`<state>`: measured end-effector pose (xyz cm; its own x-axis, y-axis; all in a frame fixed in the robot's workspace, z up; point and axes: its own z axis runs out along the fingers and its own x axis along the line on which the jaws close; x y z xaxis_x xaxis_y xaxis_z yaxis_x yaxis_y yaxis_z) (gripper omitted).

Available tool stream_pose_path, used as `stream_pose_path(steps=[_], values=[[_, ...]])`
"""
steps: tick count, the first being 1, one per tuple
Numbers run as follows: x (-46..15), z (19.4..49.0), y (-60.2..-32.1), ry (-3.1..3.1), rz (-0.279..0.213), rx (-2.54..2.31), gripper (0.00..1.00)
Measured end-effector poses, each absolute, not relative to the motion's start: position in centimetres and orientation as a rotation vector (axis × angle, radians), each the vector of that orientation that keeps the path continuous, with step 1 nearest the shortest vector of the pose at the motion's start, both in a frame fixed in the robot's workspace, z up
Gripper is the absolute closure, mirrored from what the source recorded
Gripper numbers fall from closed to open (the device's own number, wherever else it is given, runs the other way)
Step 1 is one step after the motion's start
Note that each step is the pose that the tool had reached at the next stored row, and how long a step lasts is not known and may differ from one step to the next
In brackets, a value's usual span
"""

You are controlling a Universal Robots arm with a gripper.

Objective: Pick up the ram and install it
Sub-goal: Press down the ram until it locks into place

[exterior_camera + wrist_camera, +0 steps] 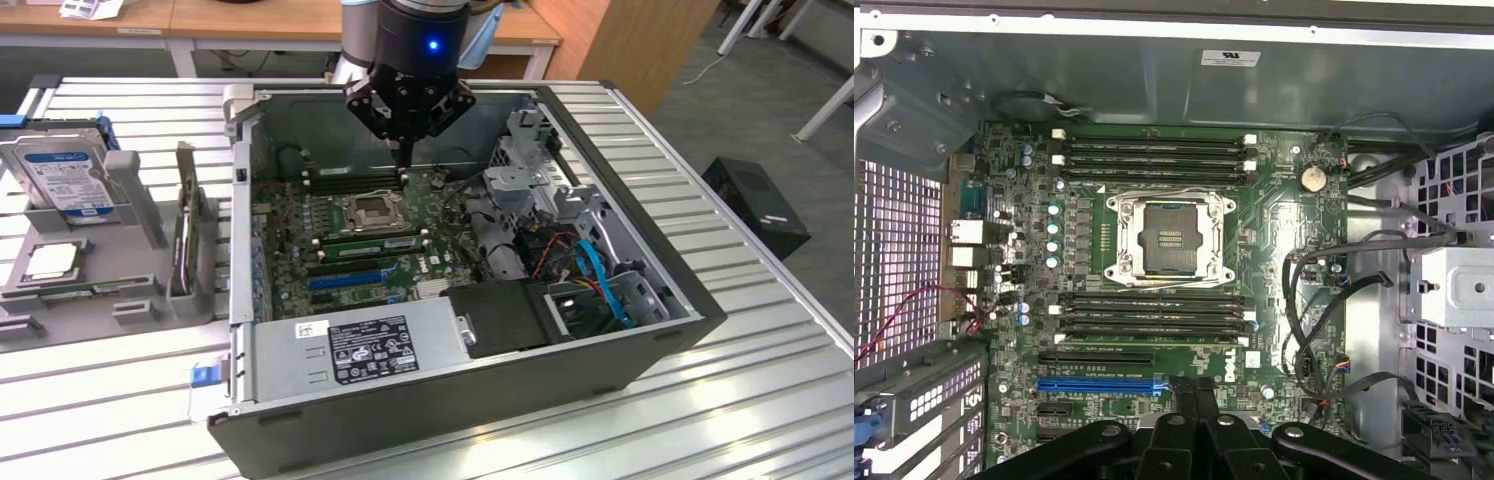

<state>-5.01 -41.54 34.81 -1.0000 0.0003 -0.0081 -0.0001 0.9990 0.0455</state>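
My gripper [400, 160] hangs high above the motherboard in the open computer case [667, 335], well clear of the black memory slots [354, 180]. Its fingers [1184, 400] are pressed together with nothing visible between them. In the wrist view the motherboard [1274, 230] lies below, with the upper slots [1154, 158] and the lower slots [1149, 312] on either side of the empty CPU socket [1169, 240]. On the exterior view's left, a narrow green strip that looks like the ram [96, 290] lies along the front of a grey holder. I cannot tell whether any slot holds a stick.
The grey holder [140, 200] also carries a hard drive [60, 175], a CPU [47, 262] and an upright card with a metal bracket [187, 235]. Inside the case are the power supply [367, 345], a drive cage [534, 185] and loose cables [1324, 300].
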Motion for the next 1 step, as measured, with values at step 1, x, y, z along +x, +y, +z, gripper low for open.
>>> stream_pose_path(steps=[1], values=[[-5.01,34.81,-41.54,3.133,0.071,0.0,0.89]])
